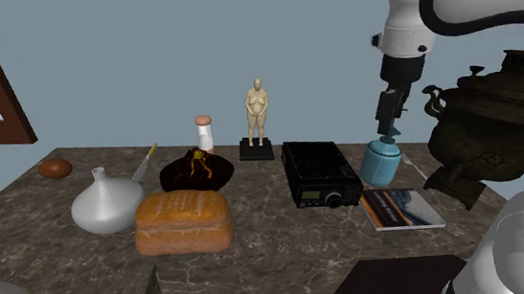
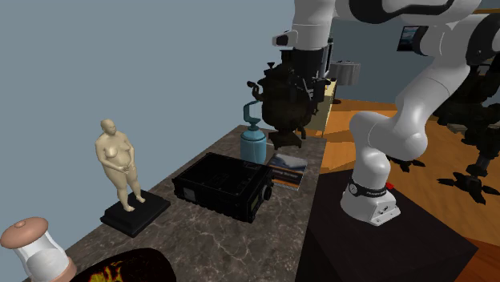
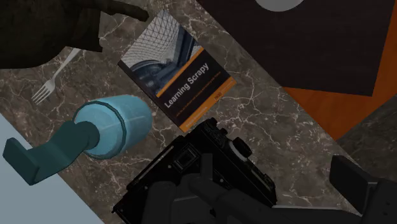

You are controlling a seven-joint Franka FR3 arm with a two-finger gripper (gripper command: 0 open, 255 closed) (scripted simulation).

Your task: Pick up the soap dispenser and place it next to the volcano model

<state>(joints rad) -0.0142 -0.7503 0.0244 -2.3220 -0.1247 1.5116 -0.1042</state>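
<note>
The soap dispenser (image 1: 379, 162) is a light blue bottle with a teal pump, upright near the counter's back edge between a black radio and a dark urn. It also stands out in the second exterior view (image 2: 254, 145) and the wrist view (image 3: 112, 126). My black gripper (image 1: 389, 128) hangs higher than its pump and off to one side, open, with nothing between the fingers (image 3: 360, 186). From the wrist camera the bottle lies off to one side of the fingers, not between them. The volcano model (image 1: 196, 170), a dark mound with orange lava, sits further toward the shoulder view's left, past the radio.
The black radio (image 1: 318, 173) and a book (image 1: 401, 207) flank the dispenser; the dark urn (image 1: 488, 119) looms close at the shoulder view's right. A fork (image 3: 51, 80) lies by the bottle. Around the volcano stand a figurine (image 1: 259, 118), a shaker (image 1: 204, 133), bread (image 1: 183, 222) and a white vase (image 1: 107, 204).
</note>
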